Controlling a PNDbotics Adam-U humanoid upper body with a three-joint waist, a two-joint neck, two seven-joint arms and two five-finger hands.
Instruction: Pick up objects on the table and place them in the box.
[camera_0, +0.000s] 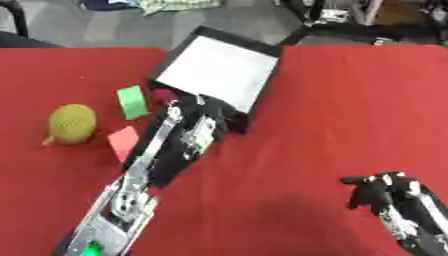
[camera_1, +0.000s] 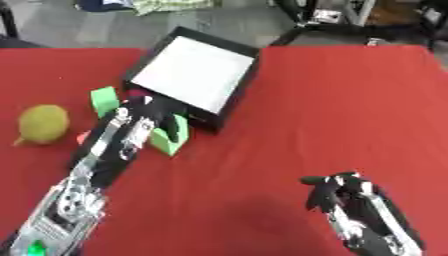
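The black box (camera_0: 256, 98) with a white floor lies tilted at the table's back middle. My left hand (camera_1: 156, 121) is just in front of the box's near corner, its fingers curled over a green block (camera_1: 169, 141) that shows under them. A second green block (camera_0: 133, 101) lies left of the box. Close to the box's left corner sits a small dark magenta thing (camera_0: 164, 94). A red block (camera_0: 122, 141) lies beside my left forearm, and a yellow knobbly fruit (camera_0: 70, 123) is further left. My right hand (camera_0: 386, 193) rests open at the lower right.
A red cloth (camera_0: 350, 110) covers the table. Beyond its far edge there is grey floor with dark stand legs (camera_0: 341, 27) and some cloth.
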